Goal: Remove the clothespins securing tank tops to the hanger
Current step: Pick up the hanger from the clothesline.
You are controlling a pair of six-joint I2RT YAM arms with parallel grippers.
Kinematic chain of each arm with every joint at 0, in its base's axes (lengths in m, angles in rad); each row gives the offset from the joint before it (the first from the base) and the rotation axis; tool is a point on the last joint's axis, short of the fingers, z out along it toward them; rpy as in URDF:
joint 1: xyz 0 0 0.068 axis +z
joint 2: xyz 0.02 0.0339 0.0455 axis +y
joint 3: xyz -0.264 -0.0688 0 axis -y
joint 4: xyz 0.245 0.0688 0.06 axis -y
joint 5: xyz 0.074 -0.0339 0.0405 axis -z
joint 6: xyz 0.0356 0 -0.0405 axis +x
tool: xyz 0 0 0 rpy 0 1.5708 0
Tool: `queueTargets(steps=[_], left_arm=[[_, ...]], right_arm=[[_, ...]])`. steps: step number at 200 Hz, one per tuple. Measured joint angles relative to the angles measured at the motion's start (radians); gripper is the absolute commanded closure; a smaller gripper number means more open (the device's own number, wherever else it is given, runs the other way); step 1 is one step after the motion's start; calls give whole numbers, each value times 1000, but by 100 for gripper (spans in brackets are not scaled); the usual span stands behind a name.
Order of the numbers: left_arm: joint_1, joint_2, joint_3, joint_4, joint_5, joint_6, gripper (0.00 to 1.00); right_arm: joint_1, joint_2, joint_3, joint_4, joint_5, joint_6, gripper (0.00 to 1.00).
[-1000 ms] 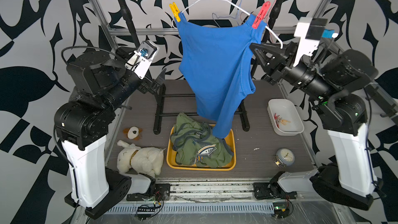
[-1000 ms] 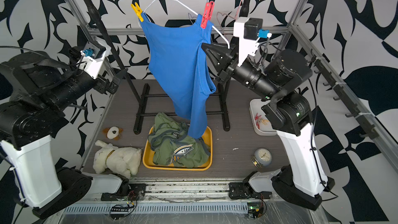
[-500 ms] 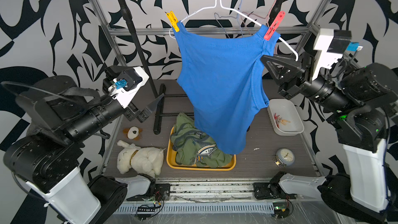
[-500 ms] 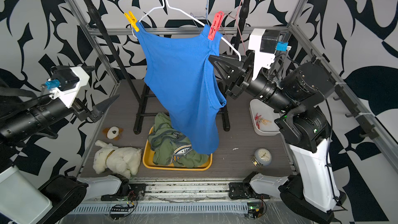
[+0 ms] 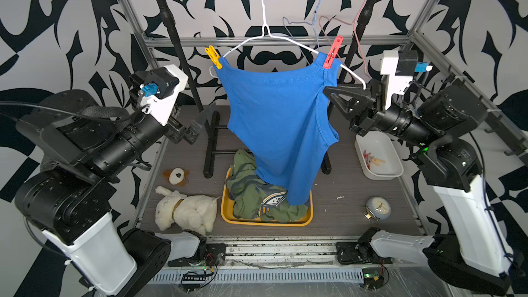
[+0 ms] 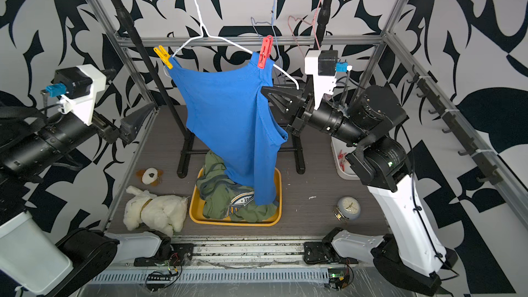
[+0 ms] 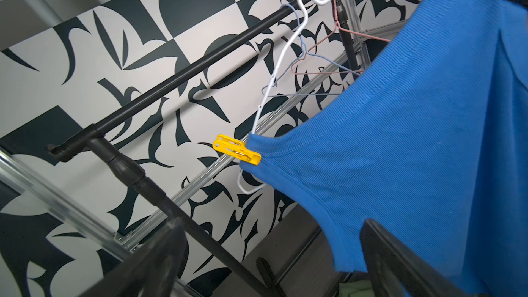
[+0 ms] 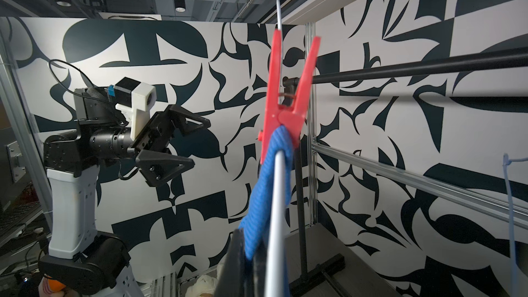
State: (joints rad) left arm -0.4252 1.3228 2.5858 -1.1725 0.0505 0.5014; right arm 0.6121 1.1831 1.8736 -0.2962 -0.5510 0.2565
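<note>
Your left end effector (image 8: 200, 142) is released, well left of the yellow peg (image 5: 213, 57). That peg pins the blue top (image 5: 274, 115) to the white hanger (image 5: 265, 31), and the red peg (image 5: 333, 52) pins the other shoulder. Right end effector (image 5: 327, 92) is clenched on the top's strap just below the red peg (hanger wire alongside). Loose pegs (image 5: 374, 161) lie in the white bin (image 5: 394, 171).

light: bright, even, overhead | shadows: faint | edges: wide-angle bowing | blur: left gripper (image 7: 273, 230) close-up soft
</note>
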Motion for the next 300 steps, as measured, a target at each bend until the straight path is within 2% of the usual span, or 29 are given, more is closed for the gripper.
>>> queueTargets(steps=[66,110,145,191,275,300], left_arm=[[0,16,23,64,-71,-13,0],[0,12,26,65,-42,-6,1],[0,6,-29,66,-26,16,1],[0,61,-55,69,-12,28,1],[0,103,-85,77,-9,50,0],[0,105,-109,79,-9,58,3]], right_arm=[[0,-25,-117,98,-39,57,100],[0,-27,-171,141,-89,71,100],[0,-1,-198,188,-145,93,100],[0,42,-233,221,-210,111,100],[0,51,-280,275,-257,112,100],[0,48,-302,309,-271,117,100]])
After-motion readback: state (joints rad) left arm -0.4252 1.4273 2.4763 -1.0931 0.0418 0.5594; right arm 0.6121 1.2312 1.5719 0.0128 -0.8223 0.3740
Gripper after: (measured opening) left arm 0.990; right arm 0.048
